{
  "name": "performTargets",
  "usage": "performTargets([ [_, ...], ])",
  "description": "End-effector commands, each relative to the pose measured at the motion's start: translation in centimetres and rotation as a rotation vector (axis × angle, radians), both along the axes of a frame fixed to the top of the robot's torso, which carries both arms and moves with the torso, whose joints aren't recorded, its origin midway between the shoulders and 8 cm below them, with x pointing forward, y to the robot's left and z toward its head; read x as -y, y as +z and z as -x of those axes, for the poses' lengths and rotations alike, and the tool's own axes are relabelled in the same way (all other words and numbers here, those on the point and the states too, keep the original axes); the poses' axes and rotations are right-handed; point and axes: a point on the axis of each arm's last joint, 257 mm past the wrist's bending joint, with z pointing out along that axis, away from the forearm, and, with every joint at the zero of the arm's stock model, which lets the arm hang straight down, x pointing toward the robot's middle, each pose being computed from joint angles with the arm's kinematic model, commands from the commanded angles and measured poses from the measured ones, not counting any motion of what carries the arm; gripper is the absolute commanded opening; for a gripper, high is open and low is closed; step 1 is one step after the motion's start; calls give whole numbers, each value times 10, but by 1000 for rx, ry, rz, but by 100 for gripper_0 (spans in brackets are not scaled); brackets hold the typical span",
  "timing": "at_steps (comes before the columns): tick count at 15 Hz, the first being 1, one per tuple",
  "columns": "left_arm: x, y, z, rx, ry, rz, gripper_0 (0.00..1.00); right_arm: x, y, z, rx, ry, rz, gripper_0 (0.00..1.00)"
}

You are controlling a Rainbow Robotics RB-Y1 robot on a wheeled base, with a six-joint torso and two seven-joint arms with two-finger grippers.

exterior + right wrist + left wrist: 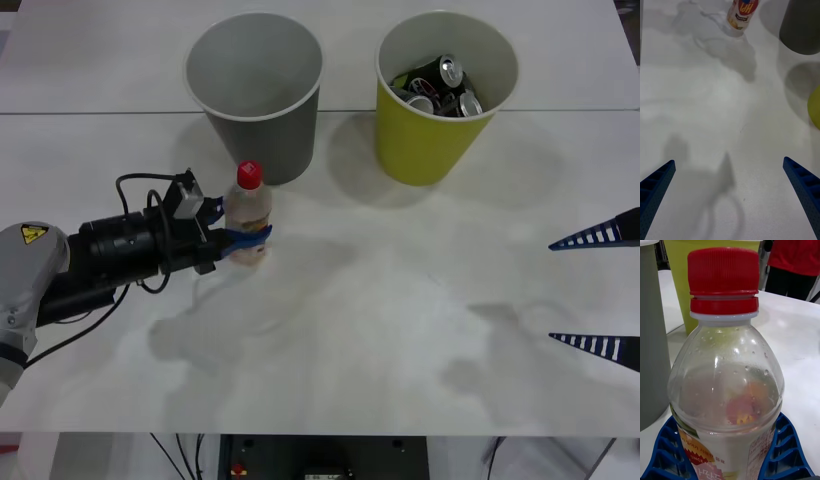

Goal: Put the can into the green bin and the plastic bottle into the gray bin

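Note:
The plastic bottle [248, 210], clear with a red cap and a pinkish label, stands upright in front of the gray bin [255, 90]. My left gripper [246, 239] is shut on its lower body, and its blue fingers [784, 450] hug both sides of the bottle [726, 382]. I cannot tell whether the bottle's base touches the table. The green bin [445, 100] stands to the right of the gray one and holds cans [440, 85]. My right gripper [600, 290] waits open at the table's right side, far from the bottle [742, 13], with nothing between its fingers.
The white table [400, 300] stretches bare between the two arms. Both bins stand close together at the back, with the gray bin [651, 333] just beside the bottle and the green bin [677, 277] to the right of the gray one. A person in red stands beyond the table's far edge.

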Motion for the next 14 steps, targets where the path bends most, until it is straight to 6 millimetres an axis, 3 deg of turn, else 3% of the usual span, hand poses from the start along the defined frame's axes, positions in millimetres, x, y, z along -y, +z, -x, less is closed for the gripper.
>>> performTargets([
  [1, -25, 7, 10, -88, 0, -55, 0, 0, 0, 0, 0, 0, 0, 100],
  [9, -116, 45, 58, -381, 44, -289, 1, 0, 0, 0, 0, 0, 0, 100],
  [14, -161, 66, 95, -526, -1, -385, 1, 0, 0, 0, 0, 0, 0, 100],
])
